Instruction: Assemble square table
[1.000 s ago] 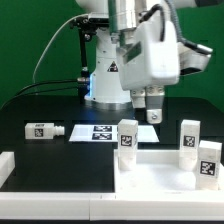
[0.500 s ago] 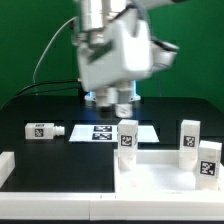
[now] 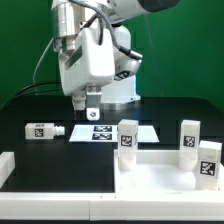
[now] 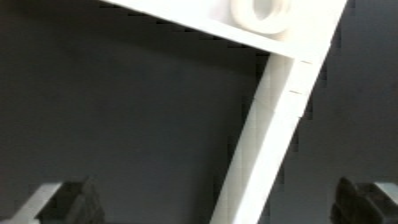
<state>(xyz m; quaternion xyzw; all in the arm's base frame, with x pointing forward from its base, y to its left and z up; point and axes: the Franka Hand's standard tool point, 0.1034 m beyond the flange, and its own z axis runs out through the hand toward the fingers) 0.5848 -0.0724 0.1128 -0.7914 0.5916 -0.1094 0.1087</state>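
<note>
The square table's white top (image 3: 160,180) lies at the front of the exterior view's right. Three tagged white legs stand upright on or by it: one at its far left corner (image 3: 127,136), two on the right (image 3: 190,134) (image 3: 209,158). Another leg (image 3: 45,130) lies on its side on the black table at the left. My gripper (image 3: 90,108) hangs open and empty above the spot between that lying leg and the marker board (image 3: 105,133). In the wrist view my gripper (image 4: 217,205) is spread wide over a long white strip (image 4: 267,130) ending at a round hole (image 4: 267,14); which part this is I cannot tell.
A plain white bar (image 3: 6,166) sits at the front of the exterior view's left. The robot's white base (image 3: 115,80) stands behind the marker board, with a green backdrop beyond it.
The arm has swung from above the leg at the top's far left corner toward the exterior view's left. The jaws stayed open and no part moved.
</note>
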